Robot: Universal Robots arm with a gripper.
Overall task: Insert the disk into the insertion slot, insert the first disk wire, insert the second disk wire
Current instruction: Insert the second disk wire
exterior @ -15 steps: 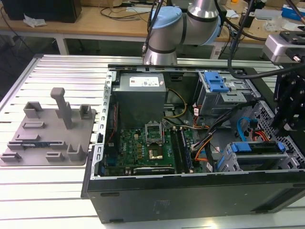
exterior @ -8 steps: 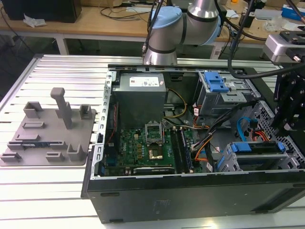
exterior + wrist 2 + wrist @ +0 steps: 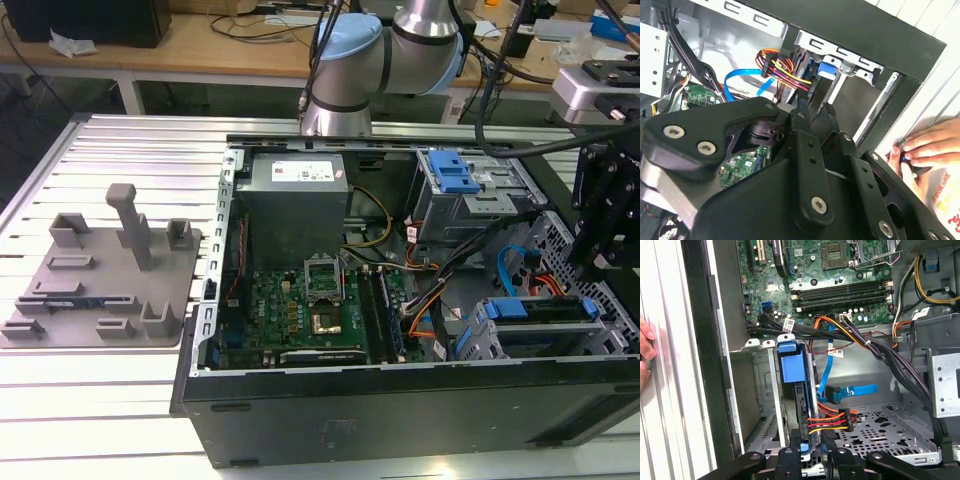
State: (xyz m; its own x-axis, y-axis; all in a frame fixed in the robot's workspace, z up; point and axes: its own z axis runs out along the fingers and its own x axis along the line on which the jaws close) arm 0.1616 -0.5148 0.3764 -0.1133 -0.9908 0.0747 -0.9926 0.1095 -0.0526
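Note:
The disk point(image 3: 791, 369), clipped in its blue frame, stands on edge inside the insertion slot point(image 3: 756, 390), the low grey cage at the case's front corner point(image 3: 540, 325). My gripper point(image 3: 814, 110) hangs just off the disk's near end point(image 3: 812, 452), at the exterior view's right point(image 3: 600, 250). A black power plug point(image 3: 809, 89) on red, orange and yellow wires lies by the disk, below the gripper's tip point(image 3: 846, 420). The gripper does not grip the plug. The blue flat data cable point(image 3: 837, 391) hangs loose beside the cage point(image 3: 742, 79).
A taller grey cage with a blue latch point(image 3: 455, 185) stands behind the slot. Thick black cable bundles point(image 3: 880, 352) cross above the perforated case floor point(image 3: 880, 427). A person's hand point(image 3: 927, 145) rests on the table by the case wall. A grey fixture plate point(image 3: 100, 280) lies at the exterior view's left.

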